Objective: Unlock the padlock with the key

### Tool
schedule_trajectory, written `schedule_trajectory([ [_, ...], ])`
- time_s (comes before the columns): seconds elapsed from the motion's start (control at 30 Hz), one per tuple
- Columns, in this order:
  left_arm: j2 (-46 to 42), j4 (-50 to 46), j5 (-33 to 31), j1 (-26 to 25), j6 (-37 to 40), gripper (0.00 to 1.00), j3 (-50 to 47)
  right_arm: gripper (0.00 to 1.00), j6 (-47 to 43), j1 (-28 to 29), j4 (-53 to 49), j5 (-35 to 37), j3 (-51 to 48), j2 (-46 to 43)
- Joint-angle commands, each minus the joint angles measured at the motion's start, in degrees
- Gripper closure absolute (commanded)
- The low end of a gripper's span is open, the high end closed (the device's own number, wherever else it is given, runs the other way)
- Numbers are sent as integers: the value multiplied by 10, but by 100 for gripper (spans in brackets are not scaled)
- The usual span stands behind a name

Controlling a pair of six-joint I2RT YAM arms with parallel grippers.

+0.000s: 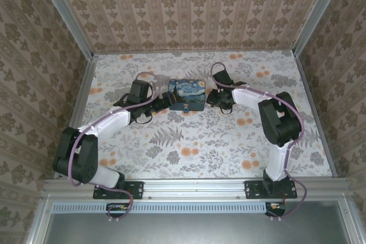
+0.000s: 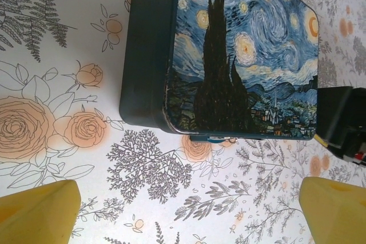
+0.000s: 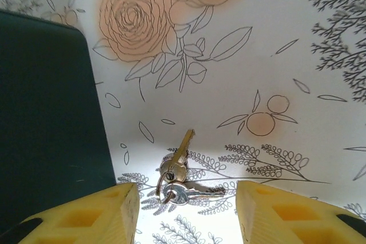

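The key (image 3: 178, 158) is a small brass key, joined by a ring to a silver one. Both lie flat on the floral table just right of the tin's dark side wall (image 3: 46, 118). My right gripper (image 3: 186, 210) hovers over them, open, with a yellow finger on either side and nothing touching the keys. The padlock (image 2: 216, 138) shows as a small bluish piece hanging at the front edge of the Starry Night tin (image 2: 246, 50), and as a blue speck (image 1: 187, 110) from above. My left gripper (image 2: 189, 210) is wide open at the left side of the tin, holding nothing.
From above, the tin (image 1: 187, 95) sits mid-table between my left gripper (image 1: 159, 104) and my right gripper (image 1: 215, 99). Papered walls close in the back and both sides. Bare floral tabletop (image 1: 200, 147) stretches toward the near rail.
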Motion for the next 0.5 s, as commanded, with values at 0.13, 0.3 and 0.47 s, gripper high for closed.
schedule_trajectory([
  [0.13, -33, -9, 0, 12, 7, 0, 0, 51, -34, 18, -57, 35, 50, 40],
  [0.3, -53, -34, -24, 27, 20, 0, 0, 54, -48, 25, -76, 55, 67, 58],
  [0.47, -69, -54, -35, 42, 30, 0, 0, 56, -50, 30, -78, 64, 71, 71],
])
